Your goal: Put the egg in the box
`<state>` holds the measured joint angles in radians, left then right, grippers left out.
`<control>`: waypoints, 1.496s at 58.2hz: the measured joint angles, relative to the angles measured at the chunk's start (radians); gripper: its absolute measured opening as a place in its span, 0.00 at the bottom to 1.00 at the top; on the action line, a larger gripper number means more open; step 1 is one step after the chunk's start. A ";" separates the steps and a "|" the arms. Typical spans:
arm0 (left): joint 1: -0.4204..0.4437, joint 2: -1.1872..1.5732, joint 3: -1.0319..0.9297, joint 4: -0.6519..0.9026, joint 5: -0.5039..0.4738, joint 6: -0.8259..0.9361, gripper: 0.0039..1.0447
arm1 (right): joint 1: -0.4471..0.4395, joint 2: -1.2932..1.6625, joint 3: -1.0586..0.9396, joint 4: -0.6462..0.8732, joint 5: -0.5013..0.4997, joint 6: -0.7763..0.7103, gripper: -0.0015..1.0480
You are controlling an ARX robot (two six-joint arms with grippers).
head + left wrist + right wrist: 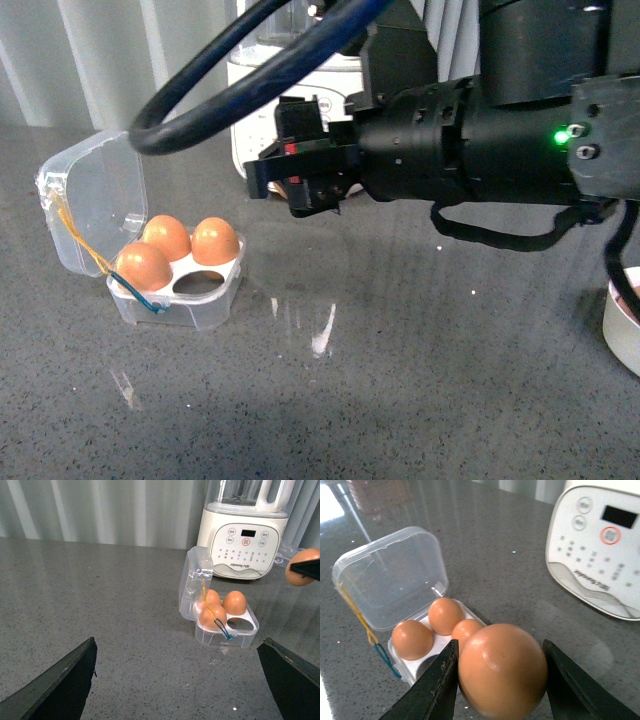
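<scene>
Right claw clamped on the egg — I'd centre it above the empty hole in the box, lower slowly — let go low.

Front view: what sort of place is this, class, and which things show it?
Likely a kitchen, or a mock one: grey stone-look counter, white blender, and a box of eggs.

Egg: smooth, glossy orange-brown; clamped between the right gripper fingers, off the counter, beside the box and apart from it.
Box: small clear plastic case on the counter, lid open and standing up.
Tray: white, four holes; three hold brown eggs, one empty.
Bands: yellow and blue, hanging by the hinge side.
</scene>
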<state>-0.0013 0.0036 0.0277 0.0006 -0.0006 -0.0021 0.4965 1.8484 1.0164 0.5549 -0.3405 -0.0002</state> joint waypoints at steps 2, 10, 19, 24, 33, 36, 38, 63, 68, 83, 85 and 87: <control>0.000 0.000 0.000 0.000 0.000 0.000 0.94 | 0.008 0.013 0.005 0.002 -0.008 -0.002 0.41; 0.000 0.000 0.000 0.000 0.000 0.000 0.94 | 0.037 0.068 0.018 0.007 -0.034 -0.012 0.40; 0.000 0.000 0.000 0.000 0.000 0.000 0.94 | 0.055 0.100 0.029 0.023 -0.079 -0.016 0.40; 0.000 0.000 0.000 0.000 0.000 0.000 0.94 | 0.060 0.113 0.048 0.023 -0.084 -0.017 0.40; 0.000 0.000 0.000 0.000 0.000 0.000 0.94 | 0.064 0.136 0.086 0.016 -0.088 -0.021 0.40; 0.000 0.000 0.000 0.000 0.000 0.000 0.94 | 0.066 0.144 0.098 0.012 -0.090 -0.021 0.40; 0.000 0.000 0.000 0.000 0.000 0.000 0.94 | 0.068 0.150 0.104 0.011 -0.092 -0.021 0.40; 0.000 0.000 0.000 0.000 0.000 0.000 0.94 | 0.078 0.196 0.135 -0.010 -0.117 -0.039 0.40; 0.000 0.000 0.000 0.000 0.000 0.000 0.94 | 0.079 0.202 0.137 -0.010 -0.117 -0.042 0.40; 0.000 0.000 0.000 0.000 0.000 0.000 0.94 | 0.079 0.226 0.163 -0.028 -0.103 -0.056 0.48; 0.000 0.000 0.000 0.000 0.000 0.000 0.94 | 0.080 0.226 0.165 -0.033 -0.098 -0.057 0.53; 0.000 0.000 0.000 0.000 0.000 0.000 0.94 | 0.080 0.226 0.165 -0.034 -0.096 -0.057 0.58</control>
<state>-0.0013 0.0036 0.0277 0.0006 -0.0002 -0.0021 0.5770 2.0747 1.1816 0.5213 -0.4366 -0.0574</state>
